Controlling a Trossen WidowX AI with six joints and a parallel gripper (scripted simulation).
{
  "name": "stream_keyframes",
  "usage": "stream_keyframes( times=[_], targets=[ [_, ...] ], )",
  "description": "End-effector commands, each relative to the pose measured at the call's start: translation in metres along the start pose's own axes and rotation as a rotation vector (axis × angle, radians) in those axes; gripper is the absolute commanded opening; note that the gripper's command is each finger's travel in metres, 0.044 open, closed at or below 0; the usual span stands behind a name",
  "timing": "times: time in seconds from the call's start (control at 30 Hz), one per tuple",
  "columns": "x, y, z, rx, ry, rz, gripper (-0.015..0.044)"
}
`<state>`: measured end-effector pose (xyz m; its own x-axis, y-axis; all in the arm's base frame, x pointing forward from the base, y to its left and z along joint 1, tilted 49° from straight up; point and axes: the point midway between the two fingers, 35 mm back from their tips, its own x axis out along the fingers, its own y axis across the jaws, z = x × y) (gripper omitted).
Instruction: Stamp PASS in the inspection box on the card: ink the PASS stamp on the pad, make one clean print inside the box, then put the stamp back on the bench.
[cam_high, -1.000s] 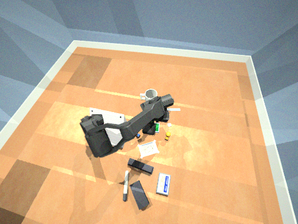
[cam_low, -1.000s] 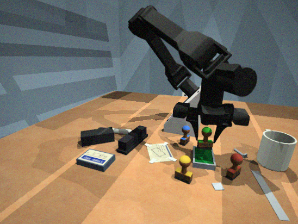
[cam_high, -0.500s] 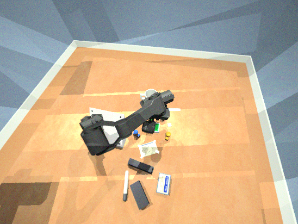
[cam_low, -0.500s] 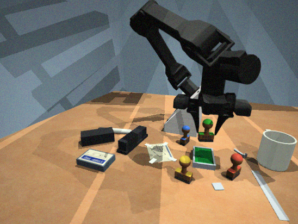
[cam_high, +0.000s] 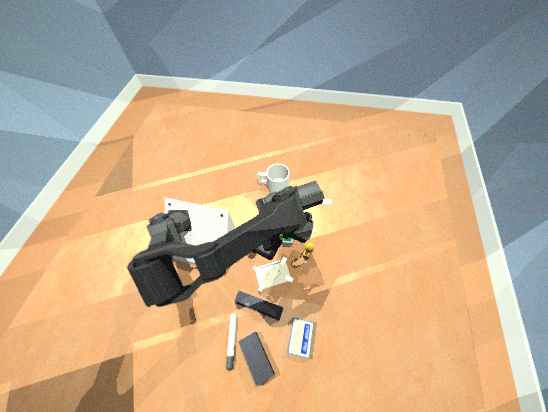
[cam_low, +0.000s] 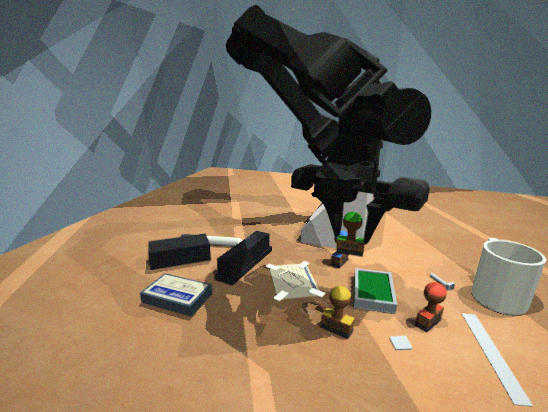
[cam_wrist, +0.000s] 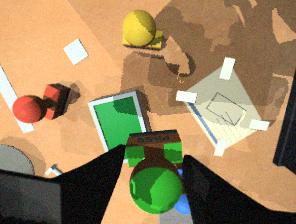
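Observation:
My gripper (cam_low: 356, 239) (cam_wrist: 154, 155) is shut on the green-knobbed PASS stamp (cam_low: 353, 222) (cam_wrist: 156, 192), upright above the table, clear of the pad. In the wrist view the stamp overlaps the near end of the green ink pad (cam_low: 375, 287) (cam_wrist: 120, 122). The card (cam_high: 274, 275) (cam_low: 292, 288) (cam_wrist: 245, 115) lies beside the pad, held by white corner tapes. Its outlined box shows no green print that I can see. The stamp's underside is hidden.
A yellow stamp (cam_low: 340, 296) (cam_wrist: 139, 28) and red stamp (cam_low: 435, 293) (cam_wrist: 27, 109) flank the pad. A blue stamp (cam_low: 339, 258) (cam_wrist: 183, 204) stands behind the held stamp. A mug (cam_high: 277, 176) (cam_low: 507, 285), black blocks (cam_high: 258, 305) (cam_high: 256, 358) and a labelled case (cam_high: 301, 338) (cam_low: 176, 295) stand farther out.

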<state>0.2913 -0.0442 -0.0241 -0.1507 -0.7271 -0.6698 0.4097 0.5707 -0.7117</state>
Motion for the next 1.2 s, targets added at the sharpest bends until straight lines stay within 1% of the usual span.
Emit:
stream_keyframes(
  times=[0.0, 0.5, 1.17],
  targets=[
    [-0.001, -0.020, 0.008, 0.147, -0.003, -0.002, 0.0000],
    [0.000, -0.088, 0.025, 0.637, -0.009, -0.012, 0.0000],
    [0.011, -0.088, 0.026, 0.641, -0.009, -0.011, 0.0000]
  ],
)
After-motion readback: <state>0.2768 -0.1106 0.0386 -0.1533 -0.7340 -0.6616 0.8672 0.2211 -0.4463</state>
